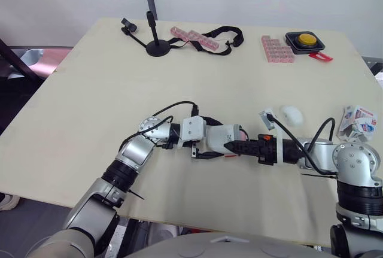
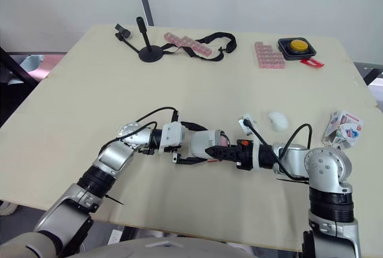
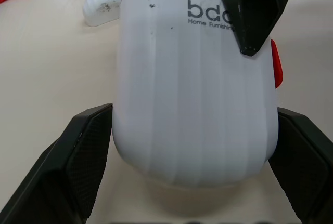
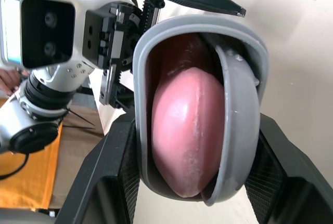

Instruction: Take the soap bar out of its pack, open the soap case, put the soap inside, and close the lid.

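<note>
Pale wooden table [image 1: 90, 120]. Along the far edge: black stand [image 1: 158, 48], pink strip [image 1: 191, 36] touching a black strap [image 1: 230, 30], pink block tray [image 1: 277, 49], yellow-button box [image 1: 304, 41], red tag [image 1: 320, 57]. Toward the near edge: white soap case [image 1: 218, 138], small white oval piece [image 1: 291, 114]. At the right edge: torn soap pack [image 1: 357, 121].

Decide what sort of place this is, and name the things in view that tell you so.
Most likely a robotics lab or test bench, not a home: a plain pale table carries a black clip stand, a yellow push-button in a black box and pink blocks near its far edge.
</note>
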{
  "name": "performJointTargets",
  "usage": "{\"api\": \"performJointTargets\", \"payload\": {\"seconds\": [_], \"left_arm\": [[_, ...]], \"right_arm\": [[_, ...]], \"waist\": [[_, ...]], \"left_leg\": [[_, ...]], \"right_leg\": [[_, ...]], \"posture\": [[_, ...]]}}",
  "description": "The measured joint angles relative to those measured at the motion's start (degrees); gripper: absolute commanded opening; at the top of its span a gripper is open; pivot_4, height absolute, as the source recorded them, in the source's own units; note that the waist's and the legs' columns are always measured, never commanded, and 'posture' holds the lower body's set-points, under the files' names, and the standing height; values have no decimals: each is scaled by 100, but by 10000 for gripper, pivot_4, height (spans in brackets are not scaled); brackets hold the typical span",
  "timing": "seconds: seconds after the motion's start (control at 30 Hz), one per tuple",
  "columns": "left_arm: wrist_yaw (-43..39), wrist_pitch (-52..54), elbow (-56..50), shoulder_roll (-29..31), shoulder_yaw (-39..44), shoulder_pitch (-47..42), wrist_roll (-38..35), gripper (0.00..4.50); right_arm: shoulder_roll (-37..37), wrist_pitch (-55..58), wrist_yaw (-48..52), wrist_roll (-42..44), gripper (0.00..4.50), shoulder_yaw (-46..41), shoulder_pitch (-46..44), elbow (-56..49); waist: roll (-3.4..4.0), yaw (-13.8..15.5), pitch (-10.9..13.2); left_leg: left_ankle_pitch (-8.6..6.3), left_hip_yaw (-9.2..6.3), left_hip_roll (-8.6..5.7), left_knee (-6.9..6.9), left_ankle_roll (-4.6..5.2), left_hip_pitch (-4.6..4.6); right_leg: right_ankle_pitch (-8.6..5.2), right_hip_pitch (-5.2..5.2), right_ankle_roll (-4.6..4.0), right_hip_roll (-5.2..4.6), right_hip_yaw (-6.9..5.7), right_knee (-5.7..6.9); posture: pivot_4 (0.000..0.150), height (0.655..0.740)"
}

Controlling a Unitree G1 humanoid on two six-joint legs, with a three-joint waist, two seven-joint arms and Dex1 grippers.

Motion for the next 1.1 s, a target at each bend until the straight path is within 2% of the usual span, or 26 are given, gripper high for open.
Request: {"api": "performJointTargets", "payload": {"seconds": [0.13, 0.27, 0.33, 0.43, 0.53, 0.67, 0.77, 1.1], "left_arm": [[-210, 967, -395, 221, 199, -7, -537, 44909], [-264, 2228, -680, 566, 473, -162, -974, 44909], [-142, 3238, -806, 728, 550, -418, -1155, 44909], [18, 4062, -969, 697, 694, -749, -1408, 44909], [57, 4612, -1238, 540, 704, -1090, -1659, 44909], [171, 4755, -1392, 283, 529, -1249, -1707, 44909], [228, 4491, -1375, 122, 59, -1245, -1416, 44909], [404, 3535, -1217, -269, -243, -1186, -962, 44909]], "right_arm": [[-1099, -540, 576, -558, 21437, 673, -48, -223], [-2064, -1140, 1179, -1281, 21437, 1461, -581, -448], [-2726, -1497, 1583, -1850, 21437, 2096, -1113, -601], [-2959, -1644, 1867, -2198, 21437, 2553, -1720, -755], [-3331, -1767, 2263, -2663, 21437, 3369, -2393, -1123], [-3489, -1883, 2671, -3275, 21437, 4148, -3053, -1336], [-3436, -1881, 2778, -3579, 21437, 4565, -3318, -1393], [-3283, -1871, 2833, -3997, 21437, 4758, -3347, -1432]], "waist": [[1, -5, 1], [16, -35, 9], [24, -26, 16], [26, -12, 18], [27, 19, 19], [26, 29, 19], [26, 24, 20], [26, 15, 20]], "left_leg": [[-1, 0, 1, -2, -2, 1], [0, 1, 0, -6, -8, 8], [1, 0, 1, -5, -7, 5], [-1, -1, 1, -7, -8, -2], [-4, -3, 1, -6, -10, -10], [-5, -2, 1, -5, -12, -18], [-5, -3, 3, -4, -12, -18], [-5, -2, 4, -1, -12, -14]], "right_leg": [[0, 1, 1, 4, 1, -7], [1, 2, 2, 4, 4, -6], [1, 2, 2, 8, 3, -6], [1, 3, 2, 30, 3, 1], [1, 3, 2, 39, 6, -3], [1, 4, 3, 43, 15, -8], [1, 4, 4, 43, 17, -7], [1, 4, 4, 47, 29, 0]], "posture": [[1500, 7395], [1500, 7395], [1500, 7395], [1500, 7395], [1500, 7395], [1500, 7395], [1500, 7395], [1500, 7395]]}}
